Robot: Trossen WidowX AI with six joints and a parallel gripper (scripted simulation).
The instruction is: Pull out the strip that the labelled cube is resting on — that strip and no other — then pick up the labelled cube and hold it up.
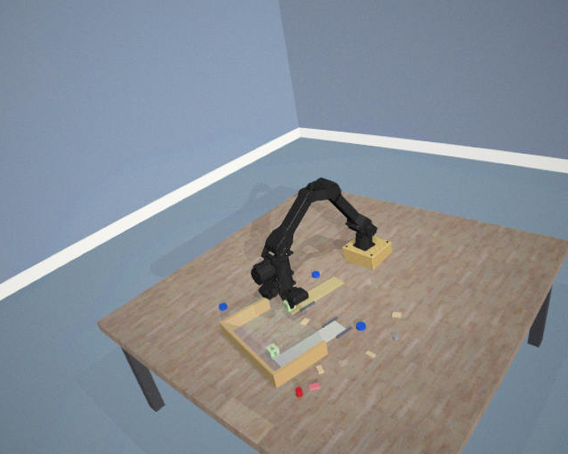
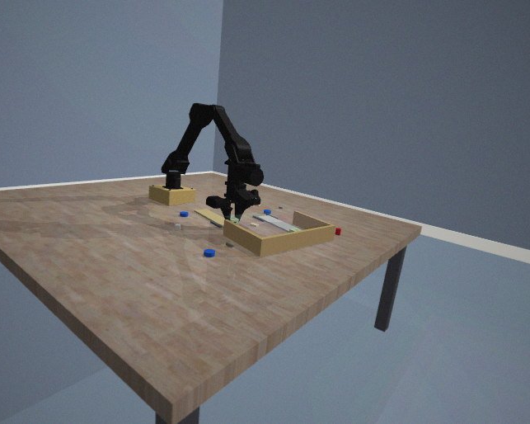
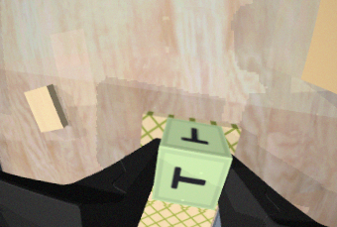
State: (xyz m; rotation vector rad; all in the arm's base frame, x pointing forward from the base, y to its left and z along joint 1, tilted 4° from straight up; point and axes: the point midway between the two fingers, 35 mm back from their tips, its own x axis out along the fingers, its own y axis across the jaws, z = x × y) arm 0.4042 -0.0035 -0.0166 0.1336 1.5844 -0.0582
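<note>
blue-grey walls with a white skirting board meet in a corner behind the wood-grained worktop (image 1: pixel 445 273) (image 2: pixel 119 282). the black fingers (image 1: pixel 290 303) (image 2: pixel 232 219) are clamped on the sides of the pale green cube marked t (image 1: pixel 288 306) (image 2: pixel 234 219) (image 3: pixel 190 176), which sits on the near end of the yellow cross-hatched strip (image 1: pixel 325 289) (image 2: pixel 208 216) (image 3: pixel 179 215), as the wrist view shows. that strip looks drawn out of the open-fronted wooden frame (image 1: pixel 299 364) (image 2: pixel 297 239) (image 3: pixel 324 48), while the pale grey strip (image 1: pixel 332 330) (image 2: pixel 276 223) reaches into it, with another green cube (image 1: pixel 273 350) (image 2: pixel 294 230) by its inner end.

so the pulling part seems finished, and the step in hand is the grasp. next calls for a straight, gentle lift, high enough to part cube from strip, then a steady hold; a sideways tug could drag the strip along.
</note>
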